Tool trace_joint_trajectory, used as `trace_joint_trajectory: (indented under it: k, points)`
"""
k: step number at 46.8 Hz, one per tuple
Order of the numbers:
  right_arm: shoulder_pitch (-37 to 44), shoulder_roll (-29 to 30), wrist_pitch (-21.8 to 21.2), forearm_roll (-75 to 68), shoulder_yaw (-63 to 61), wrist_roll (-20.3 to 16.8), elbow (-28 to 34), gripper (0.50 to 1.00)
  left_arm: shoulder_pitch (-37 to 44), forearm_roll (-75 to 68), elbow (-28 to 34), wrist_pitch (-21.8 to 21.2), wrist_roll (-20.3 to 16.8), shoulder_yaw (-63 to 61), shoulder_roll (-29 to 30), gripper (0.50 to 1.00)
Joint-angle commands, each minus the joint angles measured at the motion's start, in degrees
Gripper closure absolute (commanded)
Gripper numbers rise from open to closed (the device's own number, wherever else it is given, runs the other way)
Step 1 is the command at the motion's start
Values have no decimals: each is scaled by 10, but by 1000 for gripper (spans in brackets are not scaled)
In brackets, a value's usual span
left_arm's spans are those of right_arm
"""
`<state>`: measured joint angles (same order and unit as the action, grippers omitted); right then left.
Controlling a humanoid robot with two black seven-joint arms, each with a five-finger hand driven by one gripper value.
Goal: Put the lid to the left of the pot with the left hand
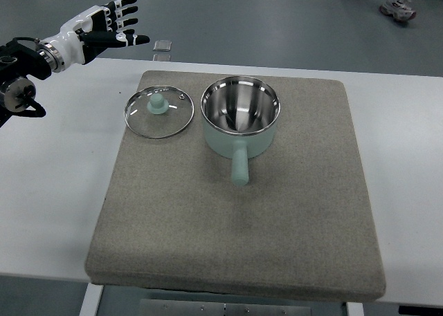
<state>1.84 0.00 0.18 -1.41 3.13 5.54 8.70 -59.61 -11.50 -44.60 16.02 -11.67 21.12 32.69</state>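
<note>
Lid of round glass with a pale green knob (pixel 158 111) lay flat on the grey mat (pixel 235 226) just left of the mint-green steel-lined pot (pixel 240 115), so the spread-fingered, empty left hand (pixel 111 24) at upper left needed only withdraw cleanly.

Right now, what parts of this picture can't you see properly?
- Person's shoe, top view: the top edge cuts off everything above it.
- Left hand: its arm runs off the left edge.
- Right hand: not in view.
- Pot: its far outer wall hides behind its own rim.
- Small grey square on the floor beyond the table: too small to identify.
</note>
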Motion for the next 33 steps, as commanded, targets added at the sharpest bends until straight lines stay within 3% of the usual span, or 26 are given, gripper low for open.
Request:
trace_joint_trajectory:
  k: [1, 8, 17, 23, 33]
  points:
    - [0, 0, 0, 0, 0, 0, 0, 576, 7, 30, 16, 30, 5, 11, -3, 506]
    - [0, 0, 0, 0, 0, 0, 0, 576, 8, 91, 53, 88, 18, 12, -4, 506]
    - [-1, 0, 0, 0, 0, 0, 0, 576, 8, 200, 111, 188, 108, 12, -6, 506]
    - [0, 0, 0, 0, 0, 0, 0, 576, 7, 236, 136, 190, 145, 20, -6, 504]
    - [-1, 0, 0, 0, -1, 0, 0, 576, 10, 242, 151, 190, 162, 52, -7, 504]
